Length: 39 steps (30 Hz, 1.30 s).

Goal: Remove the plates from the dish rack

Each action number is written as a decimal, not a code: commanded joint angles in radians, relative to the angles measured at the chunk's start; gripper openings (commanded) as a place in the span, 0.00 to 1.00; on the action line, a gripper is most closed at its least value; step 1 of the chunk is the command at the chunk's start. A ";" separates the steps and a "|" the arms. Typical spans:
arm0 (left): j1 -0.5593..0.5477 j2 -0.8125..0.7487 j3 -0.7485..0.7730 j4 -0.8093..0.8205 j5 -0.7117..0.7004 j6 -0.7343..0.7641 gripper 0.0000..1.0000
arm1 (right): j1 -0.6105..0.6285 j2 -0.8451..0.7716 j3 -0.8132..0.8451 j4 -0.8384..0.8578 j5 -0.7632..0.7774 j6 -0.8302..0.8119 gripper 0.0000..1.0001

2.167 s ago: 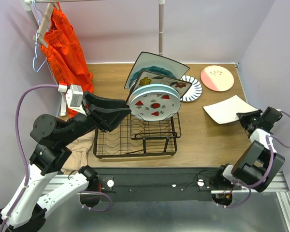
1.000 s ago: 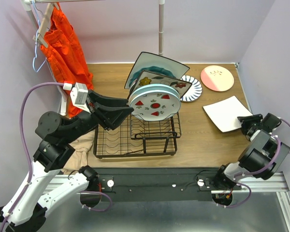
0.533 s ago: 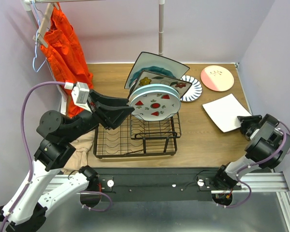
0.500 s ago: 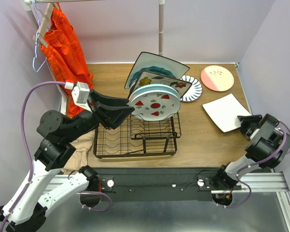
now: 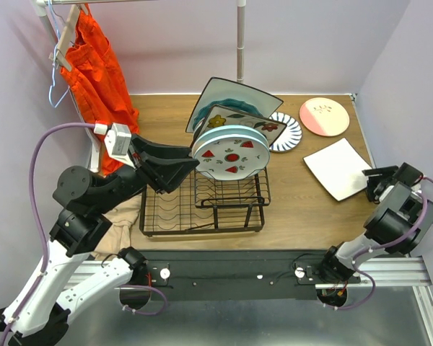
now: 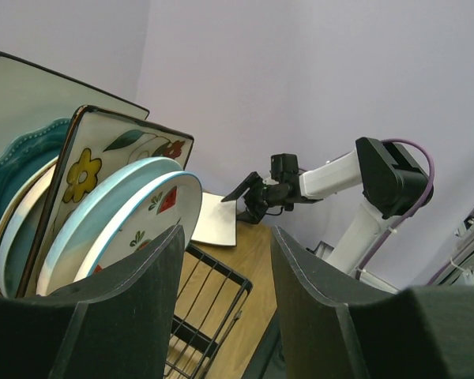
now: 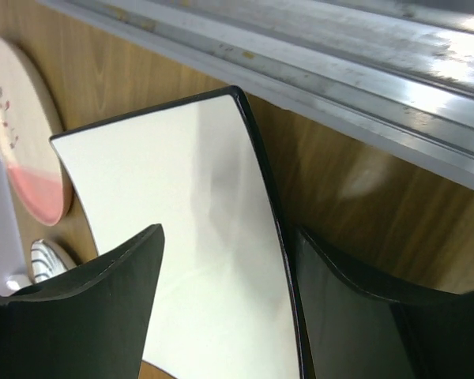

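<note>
**A:** Overhead?
**B:** The left gripper is held spread beside the red-fruit plate, upright in the dish rack; the white square plate lies on the table, right.
**A:** Left wrist?
**B:** Jaws are parted near that plate's rim; the plates behind it could be toppled by a skewed closure.
**A:** Right wrist?
**B:** The right gripper is seen unclenched astride the white plate's edge; it could be dragged.
</note>
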 commanded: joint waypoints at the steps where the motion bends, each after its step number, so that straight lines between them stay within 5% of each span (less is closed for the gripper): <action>1: 0.003 -0.017 -0.001 0.005 -0.013 0.012 0.57 | -0.006 -0.034 0.022 -0.175 0.158 -0.037 0.75; 9: 0.003 -0.033 -0.003 -0.016 -0.016 0.023 0.57 | -0.006 -0.170 0.051 -0.291 0.196 -0.083 0.75; 22: 0.005 -0.046 -0.002 -0.064 -0.035 0.055 0.57 | 0.043 -0.267 0.206 -0.352 -0.006 -0.140 0.72; 32: 0.003 -0.034 -0.001 -0.105 -0.092 0.112 0.57 | 0.319 -0.353 0.401 -0.385 -0.245 -0.378 0.73; 39: 0.005 -0.007 0.000 -0.096 -0.072 0.144 0.56 | 0.376 -0.567 0.433 -0.400 -0.419 -0.488 0.72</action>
